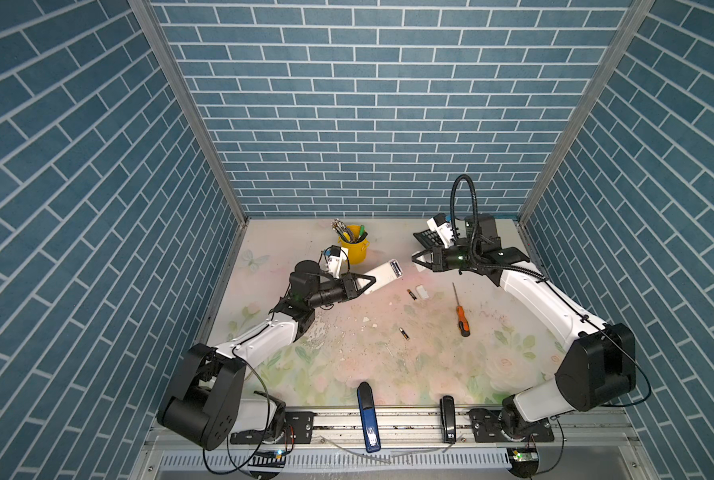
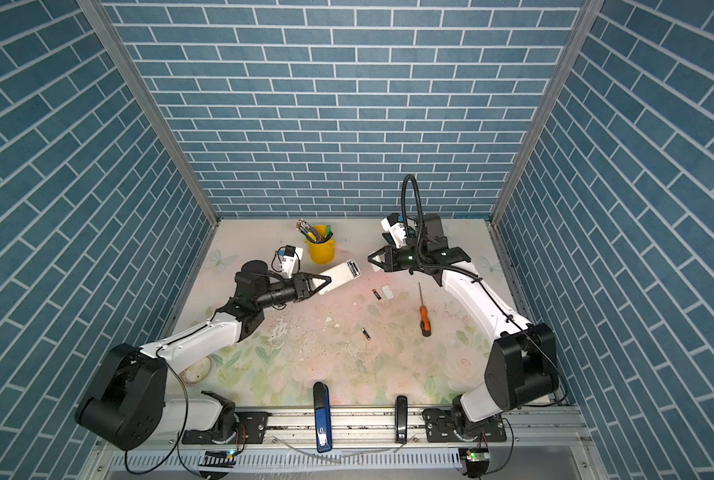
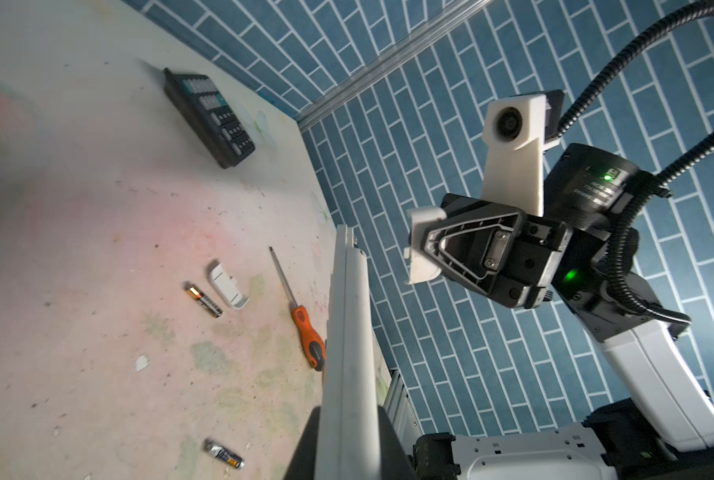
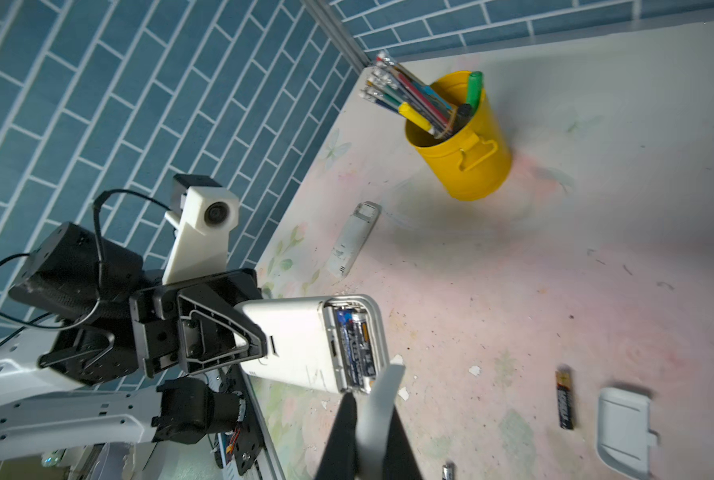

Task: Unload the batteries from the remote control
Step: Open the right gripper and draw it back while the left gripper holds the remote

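Note:
My left gripper (image 1: 372, 281) is shut on a white remote control (image 1: 388, 274), held tilted above the table. Its compartment is open at the far end, and the right wrist view shows dark batteries (image 4: 353, 345) still inside. My right gripper (image 1: 415, 258) hovers just beyond that open end, shut on a small white battery cover (image 3: 423, 245), which shows edge-on between the jaws (image 4: 382, 399). Two loose batteries (image 1: 411, 294) (image 1: 403, 333) lie on the table below, one beside another white cover (image 1: 421, 291).
An orange-handled screwdriver (image 1: 460, 311) lies right of the loose batteries. A yellow pen cup (image 1: 354, 247) stands at the back, with a second white remote (image 4: 351, 239) flat near it. A black keypad device (image 3: 209, 116) sits back right. Blue (image 1: 368, 415) and black (image 1: 448, 417) staplers rest on the front edge.

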Motion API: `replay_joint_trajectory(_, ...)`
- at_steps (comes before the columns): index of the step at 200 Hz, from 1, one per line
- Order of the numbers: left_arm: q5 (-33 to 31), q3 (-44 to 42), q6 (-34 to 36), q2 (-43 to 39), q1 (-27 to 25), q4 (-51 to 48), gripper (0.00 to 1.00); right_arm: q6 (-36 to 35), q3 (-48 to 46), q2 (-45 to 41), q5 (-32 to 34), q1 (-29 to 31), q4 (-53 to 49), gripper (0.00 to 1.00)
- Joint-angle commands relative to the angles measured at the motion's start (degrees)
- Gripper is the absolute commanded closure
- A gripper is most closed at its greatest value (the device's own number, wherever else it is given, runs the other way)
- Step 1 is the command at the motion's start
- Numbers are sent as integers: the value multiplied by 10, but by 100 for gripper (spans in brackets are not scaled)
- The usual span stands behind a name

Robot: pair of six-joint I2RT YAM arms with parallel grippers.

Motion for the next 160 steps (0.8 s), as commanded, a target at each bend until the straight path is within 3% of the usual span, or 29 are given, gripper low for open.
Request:
replay_joint_trajectory(1,-20,-25,9,-17,9,25,100,-1,-6,51,73,2,-40,100)
replay_joint_trajectory(39,-46,-68,12,-30,10,8,100,7,33,145,220,38,-68,100)
replay_joint_trajectory(75,-38,-73,55,-36,13,-76,100,34,64,198,317,49,-64,100)
replay_joint_trajectory(118,-37,-67,115,-43,13,-195,100,39,112,234,408,49,-76,100)
replay_joint_trajectory(160,-40,-69,129,-12,13,-206,100,18,173,280,487,48,-139,100)
